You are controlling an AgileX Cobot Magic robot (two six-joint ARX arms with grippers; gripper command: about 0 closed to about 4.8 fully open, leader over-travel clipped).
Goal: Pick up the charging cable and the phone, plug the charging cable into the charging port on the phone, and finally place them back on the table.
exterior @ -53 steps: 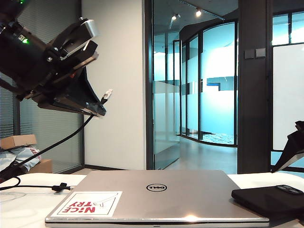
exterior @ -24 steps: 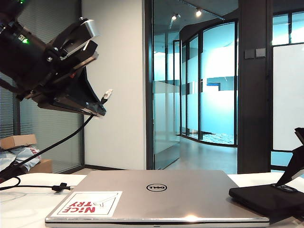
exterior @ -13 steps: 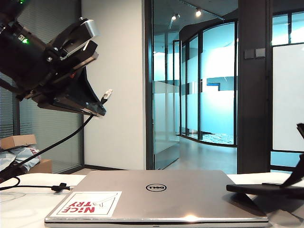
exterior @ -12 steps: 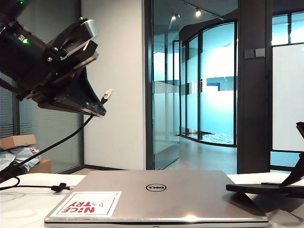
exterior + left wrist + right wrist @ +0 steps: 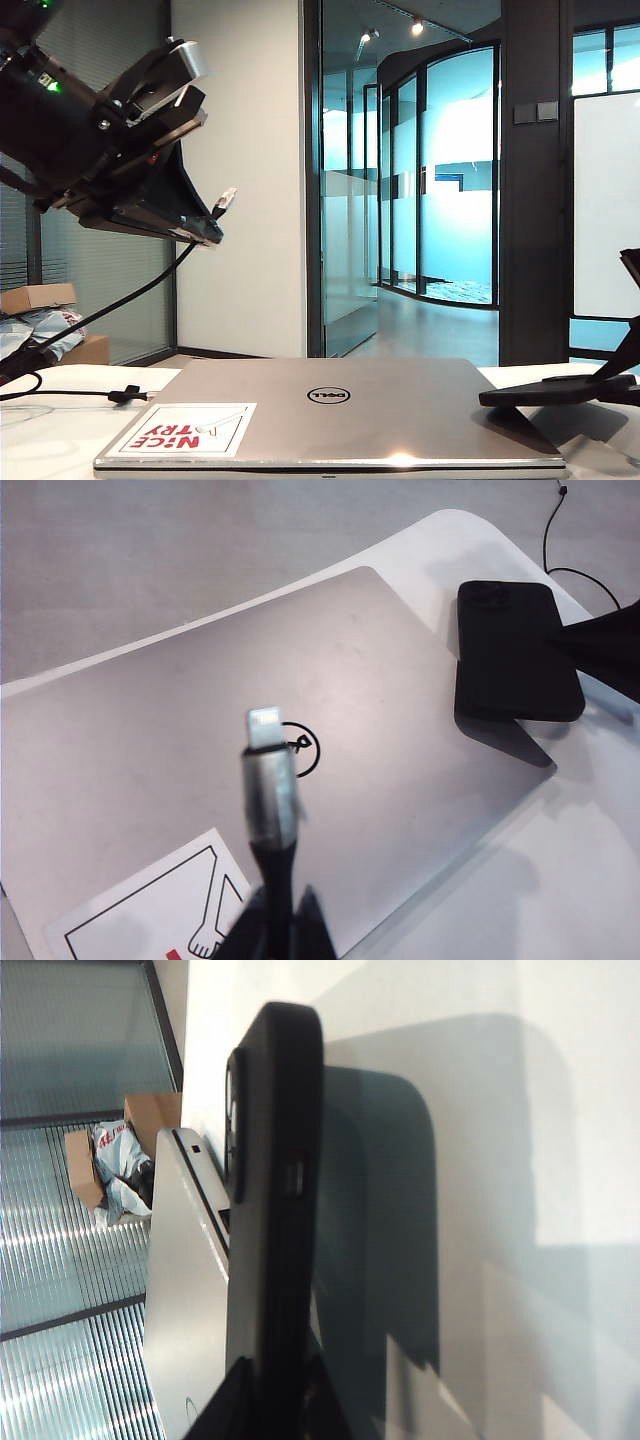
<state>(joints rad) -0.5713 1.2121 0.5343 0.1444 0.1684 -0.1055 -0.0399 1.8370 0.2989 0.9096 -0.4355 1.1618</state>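
Note:
The left gripper [image 5: 208,228] hangs high at the left, shut on the charging cable [image 5: 110,305], whose silver plug [image 5: 228,197] pokes out past the fingers. In the left wrist view the plug [image 5: 264,726] points over the laptop from the left gripper [image 5: 275,922]. A black tie band [image 5: 125,395] lies on the table [image 5: 45,440]. At the far right the right gripper [image 5: 622,372] is shut on the phone [image 5: 555,393], which is held level and edge-on just above the table. The right wrist view shows the phone [image 5: 275,1190] clamped in the right gripper [image 5: 275,1392], with its shadow on the table [image 5: 480,1110].
A closed silver Dell laptop [image 5: 330,410] with a red-lettered sticker [image 5: 185,428] fills the middle of the table. A cardboard box [image 5: 38,297] and bags sit behind at the left. The phone [image 5: 515,650] hovers beside the laptop's [image 5: 200,730] corner.
The right gripper closed on the phone, tipped it from lying flat to edge-on and raised it slightly off the table. The left arm and cable have not moved.

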